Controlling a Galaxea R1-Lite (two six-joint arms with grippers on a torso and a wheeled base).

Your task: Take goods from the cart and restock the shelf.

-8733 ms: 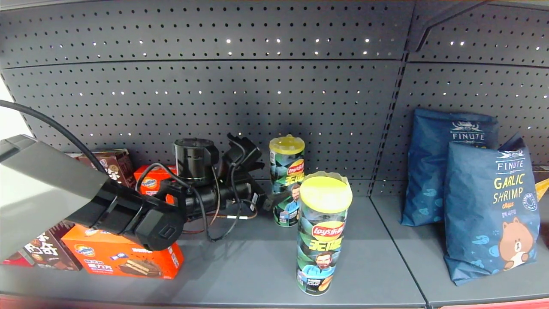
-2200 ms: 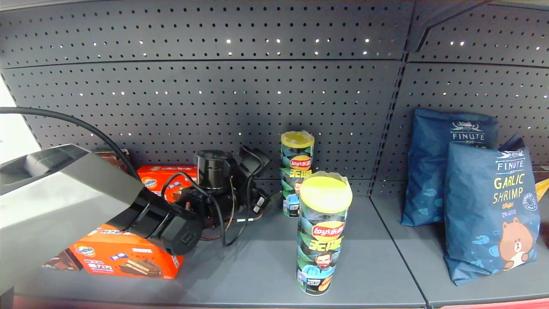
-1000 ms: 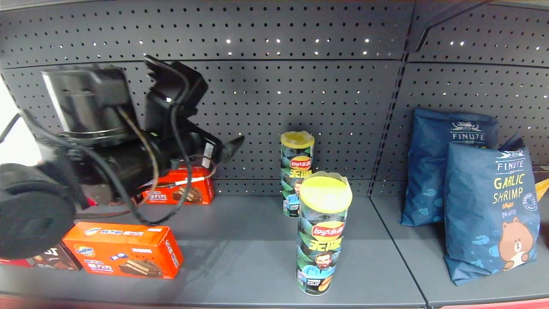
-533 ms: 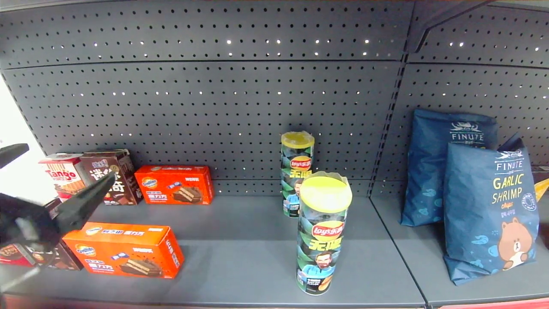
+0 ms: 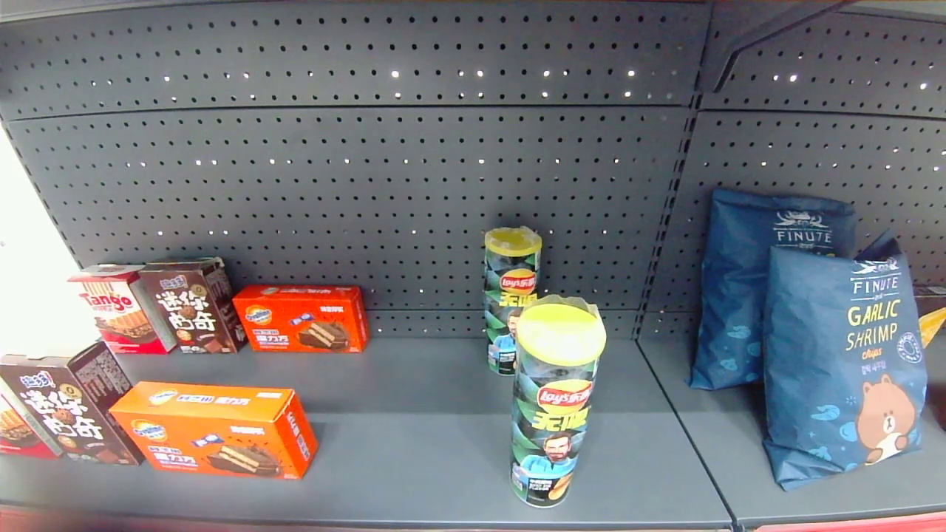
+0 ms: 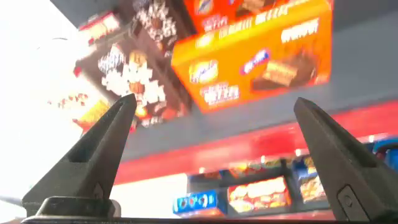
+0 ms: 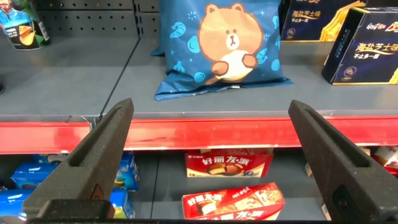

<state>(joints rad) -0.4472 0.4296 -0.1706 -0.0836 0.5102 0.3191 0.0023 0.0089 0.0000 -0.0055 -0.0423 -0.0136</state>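
Observation:
Two green chip cans with yellow lids stand upright on the grey shelf point(image 5: 414, 443): one near the front point(image 5: 558, 399), one by the pegboard point(image 5: 511, 295). My left gripper point(image 6: 214, 104) is open and holds nothing; it hangs just outside the shelf's red front edge point(image 6: 249, 146), facing the front orange biscuit box point(image 6: 255, 53) and a brown box point(image 6: 134, 68). My right gripper point(image 7: 211, 106) is open too, with nothing between its fingers. It hovers in front of the red shelf lip point(image 7: 199, 134), below the blue bear snack bag point(image 7: 224, 43).
Orange boxes point(image 5: 214, 428) point(image 5: 301, 318), brown boxes point(image 5: 192, 303) point(image 5: 63, 403) and a red wafer box point(image 5: 118, 307) fill the shelf's left. Blue bags point(image 5: 842, 362) point(image 5: 768, 281) stand on the right. Dark blue boxes point(image 7: 373, 43) sit beyond them. A lower shelf holds more boxes point(image 7: 230, 165).
The left arm moved away from the rear chip can by the pegboard and pulled back to the left, out of the head view. The can stands where it was left.

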